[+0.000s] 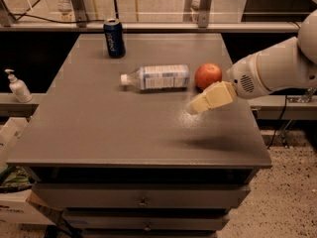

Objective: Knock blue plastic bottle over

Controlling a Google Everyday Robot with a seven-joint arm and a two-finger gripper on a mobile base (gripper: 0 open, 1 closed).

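Observation:
The blue plastic bottle [157, 77], clear with a white cap and pale blue-white label, lies on its side near the middle of the grey table [99, 128], cap pointing left. My gripper [194, 107] hangs above the table's right part, right of and in front of the bottle, apart from it. Its cream-coloured fingers [212, 97] point left and down. It holds nothing that I can see.
A dark blue soda can [114, 38] stands upright at the back left of the table. A red apple [208, 76] sits just right of the bottle, behind the gripper. A white pump dispenser [17, 87] stands on a shelf to the left. Drawers run below the table's front edge.

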